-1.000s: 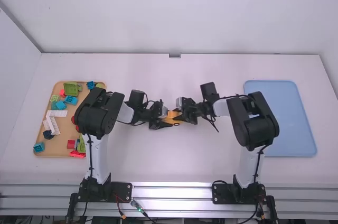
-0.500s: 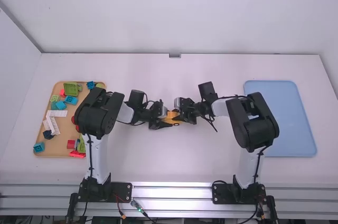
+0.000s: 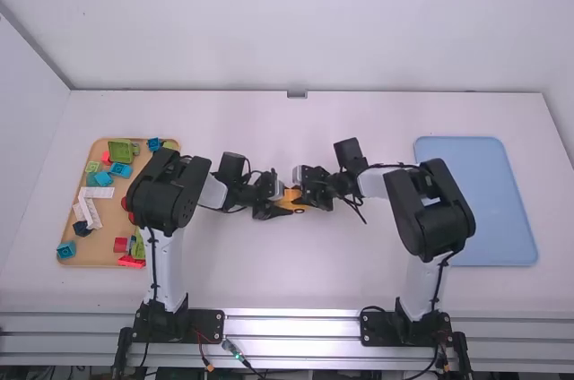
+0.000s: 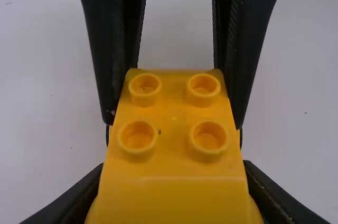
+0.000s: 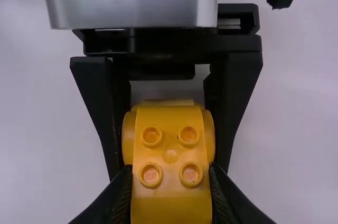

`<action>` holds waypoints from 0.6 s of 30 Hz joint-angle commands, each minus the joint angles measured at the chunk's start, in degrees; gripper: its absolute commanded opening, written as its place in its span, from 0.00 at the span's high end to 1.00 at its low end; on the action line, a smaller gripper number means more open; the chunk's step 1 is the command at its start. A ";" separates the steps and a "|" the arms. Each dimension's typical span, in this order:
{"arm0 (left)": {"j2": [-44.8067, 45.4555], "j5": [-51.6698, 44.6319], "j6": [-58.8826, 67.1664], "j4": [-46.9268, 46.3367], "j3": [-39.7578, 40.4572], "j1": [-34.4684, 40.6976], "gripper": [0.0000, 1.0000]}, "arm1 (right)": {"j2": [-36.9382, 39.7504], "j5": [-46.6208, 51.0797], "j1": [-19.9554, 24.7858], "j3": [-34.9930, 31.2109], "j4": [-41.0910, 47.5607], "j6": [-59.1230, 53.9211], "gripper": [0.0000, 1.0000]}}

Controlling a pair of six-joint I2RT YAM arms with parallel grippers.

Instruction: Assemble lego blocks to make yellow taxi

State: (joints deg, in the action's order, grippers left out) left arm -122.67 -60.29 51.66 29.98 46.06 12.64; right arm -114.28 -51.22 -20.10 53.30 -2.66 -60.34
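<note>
Blocks in green (image 3: 120, 150), white (image 3: 97, 192) and other colours lie in the wooden tray (image 3: 109, 211) at my far left, and nothing there has shifted. My left arm (image 3: 168, 190) has kept its place over the last second, and my left gripper (image 4: 174, 135) is clenched on the yellow block (image 4: 173, 155), one finger along each side. That yellow block is held between my two hands, over the middle of the table (image 3: 287, 281), studs showing to both wrist cameras.

The change is on the other side: my right gripper (image 5: 170, 167) has crept a little to the left, toward its partner, and the right arm (image 3: 430, 201) has followed with a slight shift. It too is closed about the yellow block, from the opposite end. I take this as a small squeeze or lining-up, meant to seat yellow parts together for the taxi; whether they are fully home I can't tell. The next move likely calls for steady, level pressure, since a skewed push could twist the piece or make a finger slip. Farthest right, the blue tray (image 3: 475, 205) lies just as it did
</note>
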 commanded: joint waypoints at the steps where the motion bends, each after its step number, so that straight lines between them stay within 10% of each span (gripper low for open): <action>1: -0.59 -0.22 -0.87 0.28 0.26 0.48 0.55 | -3.54 13.40 -0.96 -1.77 1.44 2.03 1.00; 18: -0.59 -0.22 -0.87 0.07 0.26 0.48 0.60 | -3.54 -0.02 0.24 2.16 1.40 1.70 0.86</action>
State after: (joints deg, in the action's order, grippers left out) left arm -122.67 -59.94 51.46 30.17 46.09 12.64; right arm -115.35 -53.28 -19.68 54.76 -1.76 -60.88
